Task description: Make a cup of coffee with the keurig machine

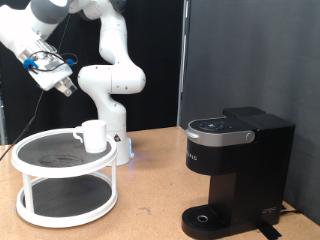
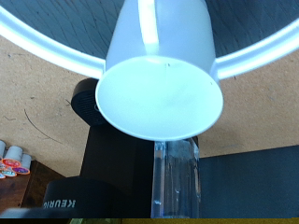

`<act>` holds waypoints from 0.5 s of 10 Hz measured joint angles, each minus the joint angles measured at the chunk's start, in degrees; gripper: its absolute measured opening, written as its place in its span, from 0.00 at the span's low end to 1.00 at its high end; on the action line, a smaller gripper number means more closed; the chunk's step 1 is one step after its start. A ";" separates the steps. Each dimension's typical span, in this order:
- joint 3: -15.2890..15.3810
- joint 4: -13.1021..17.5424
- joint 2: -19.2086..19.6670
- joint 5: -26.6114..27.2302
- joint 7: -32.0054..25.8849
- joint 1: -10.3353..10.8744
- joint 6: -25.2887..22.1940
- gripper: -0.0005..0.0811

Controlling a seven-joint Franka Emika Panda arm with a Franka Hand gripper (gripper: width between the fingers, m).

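The white mug [image 1: 93,135] stands upright on the top tier of a white two-tier round stand [image 1: 40,168] at the exterior view's left. My gripper [image 1: 64,87] hangs in the air above the mug, towards the exterior view's upper left, apart from it and holding nothing. The black Keurig machine [image 1: 235,170] stands at the exterior view's right with its lid down and a round drip base [image 1: 205,218]. In the wrist view the mug [image 2: 159,93] fills the middle, its mouth showing, with the Keurig [image 2: 103,182] beyond it. The Keurig's clear water tank shows there at the bottom centre.
The stand's white rim [image 2: 37,42] curves behind the mug in the wrist view. The robot's white base [image 1: 112,90] stands behind the stand. A black curtain [image 1: 250,50] hangs at the back. Bare wooden table [image 1: 150,190] lies between stand and machine.
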 joint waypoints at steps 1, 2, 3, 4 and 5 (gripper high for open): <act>0.00 -1.37 0.04 -0.01 -0.59 0.00 1.86 0.50; 0.00 -2.88 0.07 -0.08 -1.35 0.00 4.07 0.66; -0.01 -4.54 0.12 -0.08 -2.27 0.00 6.54 0.85; -0.03 -6.13 0.25 -0.12 -3.10 0.00 8.77 0.85; -0.06 -7.47 0.56 -0.16 -3.96 0.00 10.54 0.89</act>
